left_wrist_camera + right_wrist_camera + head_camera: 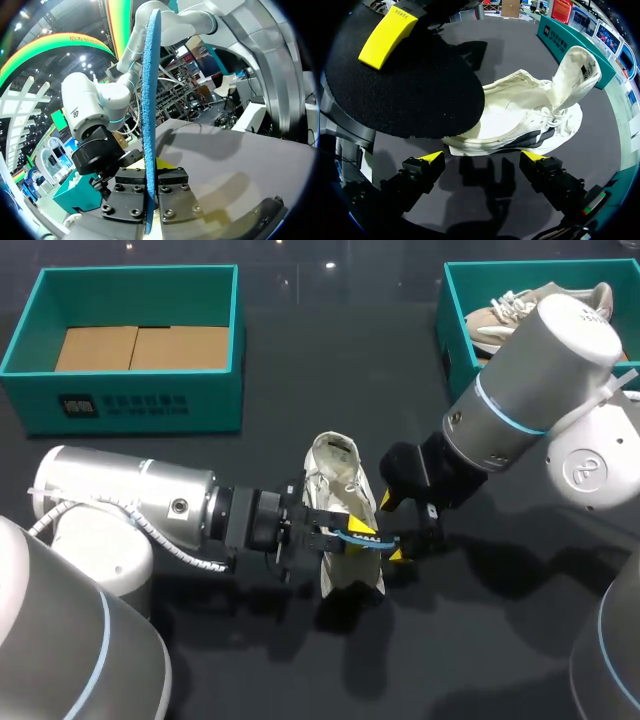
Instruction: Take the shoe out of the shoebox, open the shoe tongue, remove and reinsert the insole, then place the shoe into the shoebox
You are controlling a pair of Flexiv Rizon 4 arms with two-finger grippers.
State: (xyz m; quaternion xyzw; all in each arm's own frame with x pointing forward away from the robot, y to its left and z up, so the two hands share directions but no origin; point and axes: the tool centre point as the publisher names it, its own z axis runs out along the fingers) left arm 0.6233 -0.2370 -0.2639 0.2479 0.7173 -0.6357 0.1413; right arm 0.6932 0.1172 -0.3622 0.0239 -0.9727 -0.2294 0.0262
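Observation:
A white shoe (338, 480) lies on the dark table, out of its box, with its tongue (577, 70) pulled up and open. My left gripper (355, 536) hovers over the shoe's heel end, shut on the insole (150, 125). The insole is blue on one face and black on the other (405, 85), and it stands edge-on between the fingers. My right gripper (482, 160) is open just right of the shoe (520, 120), with its yellow tips just short of the sole's edge and nothing between them.
A teal shoebox (230, 350) with a cardboard floor stands at the back left. At the back right, another teal box (450, 330) holds a beige shoe (505, 320). Both arms crowd the middle of the table.

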